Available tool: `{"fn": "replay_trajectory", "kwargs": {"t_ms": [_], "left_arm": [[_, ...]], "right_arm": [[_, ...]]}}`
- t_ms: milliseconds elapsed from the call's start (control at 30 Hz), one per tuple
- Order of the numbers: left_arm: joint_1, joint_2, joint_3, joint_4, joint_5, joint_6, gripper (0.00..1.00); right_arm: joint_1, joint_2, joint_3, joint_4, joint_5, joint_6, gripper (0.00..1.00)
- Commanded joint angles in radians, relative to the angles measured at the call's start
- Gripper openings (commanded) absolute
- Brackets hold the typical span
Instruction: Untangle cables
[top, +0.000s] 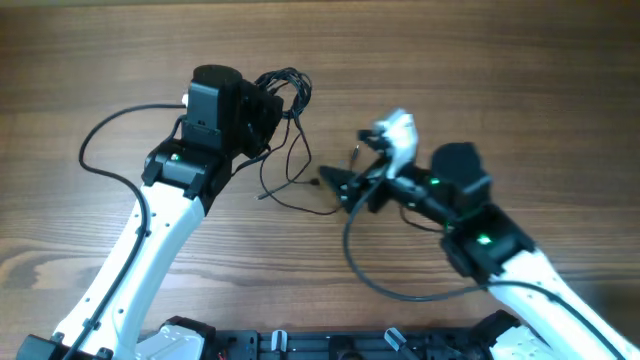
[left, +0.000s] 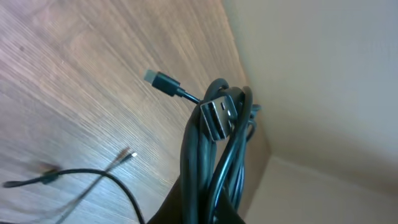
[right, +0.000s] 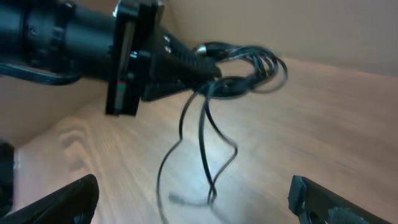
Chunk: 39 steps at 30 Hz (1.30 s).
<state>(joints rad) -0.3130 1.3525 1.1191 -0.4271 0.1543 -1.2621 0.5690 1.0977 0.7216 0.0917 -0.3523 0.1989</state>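
Observation:
My left gripper (top: 268, 112) is shut on a bundle of thin black cables (top: 287, 88), lifted off the wooden table (top: 480, 70). In the left wrist view the bundle (left: 208, 162) rises from between the jaws of the left gripper (left: 208, 211), with a silvery plug (left: 217, 118) and a smaller plug (left: 160, 81) sticking out. Loose strands (top: 292, 165) hang from it down to the table. My right gripper (top: 338, 186) stands open to the right of those strands. In the right wrist view its gripper (right: 196, 208) holds nothing, and the hanging strands (right: 205, 140) end in a tiny plug (right: 177, 199) ahead of it.
A thicker black arm cable (top: 375, 270) loops over the table beside the right arm, and another (top: 105, 140) curves left of the left arm. Several thin strands (left: 93, 174) with small plugs lie on the wood.

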Motion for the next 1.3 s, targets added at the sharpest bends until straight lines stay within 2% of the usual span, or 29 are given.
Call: {"fn": "replay_trajectory", "kwargs": {"t_ms": [0,167,267,367,400,467,500,533,600,633,800,933,1100,1267], "left_arm": [[-0.013,0.003,0.007,0.003,-0.009,-0.123,0.04],[-0.06,0.003,0.007,-0.005,-0.009,-0.126,0.04],[-0.091,0.003,0.007,-0.004,-0.01,-0.138,0.04],[-0.101,0.003,0.007,-0.018,-0.01,-0.137,0.04],[-0.099,0.003,0.007,-0.024,-0.009,-0.137,0.04],[-0.09,0.003,0.007,-0.031,-0.009,-0.137,0.04],[-0.088,0.003,0.007,-0.031,-0.01,-0.137,0.04],[-0.085,0.003,0.007,-0.03,-0.01,-0.137,0.04],[-0.068,0.003,0.007,-0.031,-0.01,-0.128,0.04],[-0.042,0.003,0.007,-0.034,-0.01,-0.082,0.04],[0.066,0.003,0.007,-0.062,0.002,0.228,0.04],[0.074,0.003,0.007,-0.063,0.051,0.504,0.04],[0.039,0.003,0.007,-0.064,0.3,0.92,0.04],[-0.006,0.003,0.007,-0.09,0.324,1.102,0.04]], "right_arm": [[0.085,0.139,0.011,0.158,0.201,-0.109,0.98],[0.187,0.337,0.011,0.431,0.375,-0.128,0.95],[0.195,0.41,0.011,0.497,0.391,-0.111,0.87],[0.195,0.445,0.011,0.499,0.517,-0.05,0.63],[0.195,0.447,0.011,0.492,0.549,-0.03,0.58],[0.195,0.447,0.011,0.492,0.565,-0.011,0.55],[0.195,0.447,0.011,0.492,0.565,-0.011,0.45],[0.195,0.447,0.011,0.487,0.565,-0.007,0.29],[0.195,0.447,0.011,0.451,0.556,0.036,0.07],[0.195,0.443,0.011,0.406,0.521,0.071,0.04],[0.188,0.33,0.011,0.26,0.234,0.074,0.04],[0.161,0.18,0.011,0.161,0.072,0.075,0.04],[0.095,0.066,0.011,-0.035,0.035,0.038,0.04],[0.026,0.029,0.011,-0.151,-0.054,0.041,0.04]]}}
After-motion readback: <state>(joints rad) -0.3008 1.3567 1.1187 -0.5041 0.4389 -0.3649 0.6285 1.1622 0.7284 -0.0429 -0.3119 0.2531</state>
